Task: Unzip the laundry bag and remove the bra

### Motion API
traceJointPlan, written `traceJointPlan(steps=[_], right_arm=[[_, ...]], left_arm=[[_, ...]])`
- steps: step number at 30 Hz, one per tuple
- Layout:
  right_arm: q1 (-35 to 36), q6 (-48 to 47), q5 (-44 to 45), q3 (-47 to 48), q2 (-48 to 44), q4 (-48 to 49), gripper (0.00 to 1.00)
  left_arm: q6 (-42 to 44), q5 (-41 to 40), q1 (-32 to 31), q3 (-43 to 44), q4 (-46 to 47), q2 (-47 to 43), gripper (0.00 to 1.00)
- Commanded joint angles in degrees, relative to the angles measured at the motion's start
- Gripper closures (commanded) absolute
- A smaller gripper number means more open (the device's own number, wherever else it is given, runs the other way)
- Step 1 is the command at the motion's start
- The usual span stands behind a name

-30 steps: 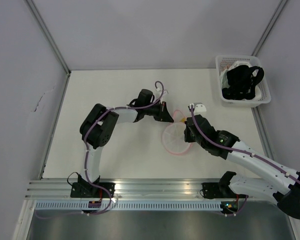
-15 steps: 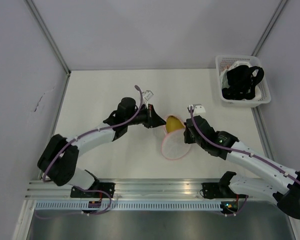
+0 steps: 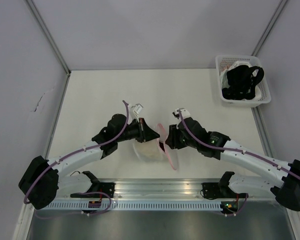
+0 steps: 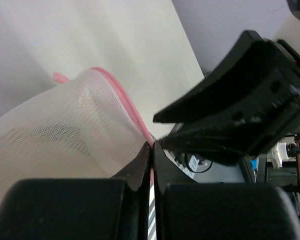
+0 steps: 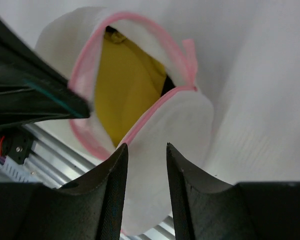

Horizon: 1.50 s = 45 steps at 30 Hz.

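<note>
Gaping laundry bag (image 5: 177, 120), yellow bra (image 5: 125, 95) inside, rim pinched in left claw (image 4: 151, 150)

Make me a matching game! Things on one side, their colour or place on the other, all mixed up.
1. bra
2. bag
3. basket
4. left gripper

A. in the far right corner
B. yellow
C. shut on the bag's rim
D. white mesh with pink trim

Pairs: 1-B, 2-D, 3-A, 4-C
</note>
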Motion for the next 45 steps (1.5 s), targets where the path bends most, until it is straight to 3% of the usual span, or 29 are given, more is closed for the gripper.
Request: traceJointPlan(steps=[1,8,13,16,17,19,25,30,34,36,40,42,44,45], right_arm=[[4.6,2.7,-0.8,3.2,1.3,1.6,0.58],[12.1,5.6,4.7,2.6,0.6,-2.3,0.57],[15.0,7.6,14.5,4.6,5.4,-11.8,0.62],[16.3,8.9,22.7,5.6,7.3,-16.9,0.81],[16.5,9.6,24.8,5.7,6.9,-17.8,0.91],[16.4,10.3,27.6,6.3,5.7,-18.8,1.0],[15.8,11.7,37.6,10.0,0.6,-24.7,1.0],[13.1,10.0,39.9,12.2,0.3,-27.4,1.0],[10.1,15.8,51.3,14.8,2.2,-36.9,0.94],[8.3,18.2,53.9,15.5,4.3,-42.4,0.64],[7.2,26.9,60.9,17.6,7.3,-51.6,0.59],[7.1,32.6,63.0,19.1,8.2,-57.3,0.39],[7.2,31.7,62.3,21.3,8.0,-57.1,0.32],[7.5,24.8,59.6,21.5,6.0,-51.6,0.32]], left_arm=[[-3.5,-2.8,-0.4,-0.6,3.1,-0.6,0.98],[-3.8,-2.3,-0.4,0.8,3.8,1.1,0.98],[-3.8,-2.0,-0.4,1.2,3.8,1.0,0.98],[-3.7,-1.9,-0.4,1.2,3.4,0.2,0.98],[-3.2,-1.9,-0.4,1.3,2.6,-0.2,0.98],[-2.5,-1.8,-0.4,1.3,1.5,-0.9,0.98],[1.6,-2.2,-0.4,1.2,-10.0,-4.8,0.98],[6.0,-7.3,-0.4,0.1,-20.6,-6.9,0.98],[6.7,-12.6,-0.4,-1.2,-26.4,-8.7,0.98],[6.2,-12.9,-0.4,-2.6,-26.4,-9.7,0.98],[5.7,-13.2,-0.4,-3.7,-26.2,-9.7,0.98],[5.5,-12.9,-0.4,-3.8,-25.8,-9.4,0.98],[5.1,-12.4,-0.4,-3.8,-25.1,-9.4,0.98],[5.1,-12.2,-0.4,-3.7,-24.6,-9.3,0.98]])
